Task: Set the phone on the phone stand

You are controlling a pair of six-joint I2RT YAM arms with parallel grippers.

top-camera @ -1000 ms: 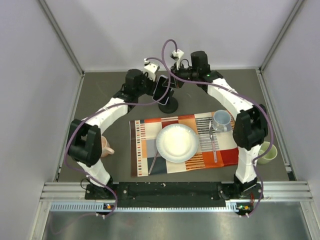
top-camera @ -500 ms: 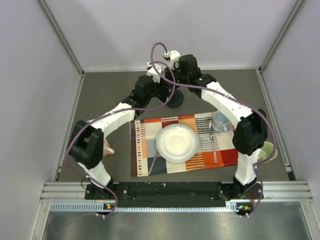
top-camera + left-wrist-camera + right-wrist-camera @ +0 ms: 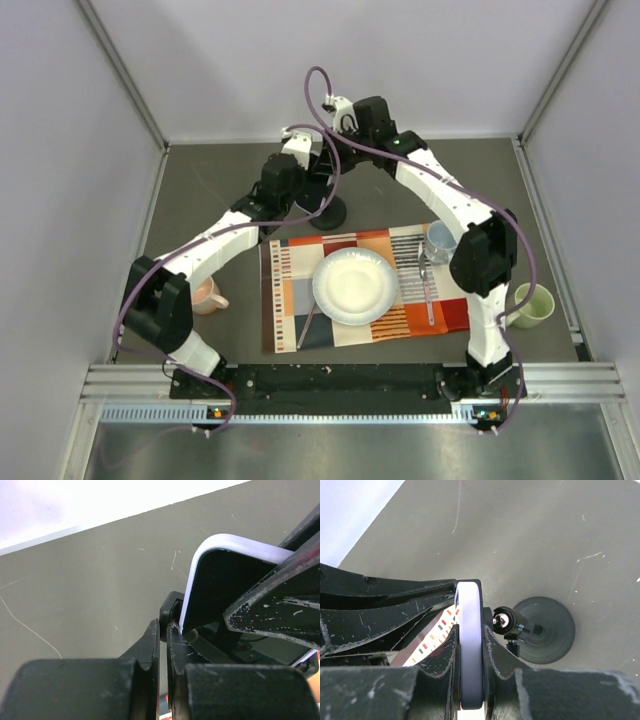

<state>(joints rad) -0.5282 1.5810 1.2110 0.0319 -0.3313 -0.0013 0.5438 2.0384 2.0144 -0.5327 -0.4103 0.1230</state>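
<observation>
The phone, slim with a glossy black screen, rounded corners and a pale lavender-white edge, is held edge-on in the clenched right fingers. It is just beside the cradle arm of the black phone stand on the grey surface. The left fingers are drawn almost together close by.

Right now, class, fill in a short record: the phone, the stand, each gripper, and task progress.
phone: on edge, above the table
right gripper: shut on the phone
phone stand: black, disc base on the table, right beside the phone
left gripper: fingers close together by the phone stand; grip unclear
progress: phone held, whether seated cannot be told
</observation>
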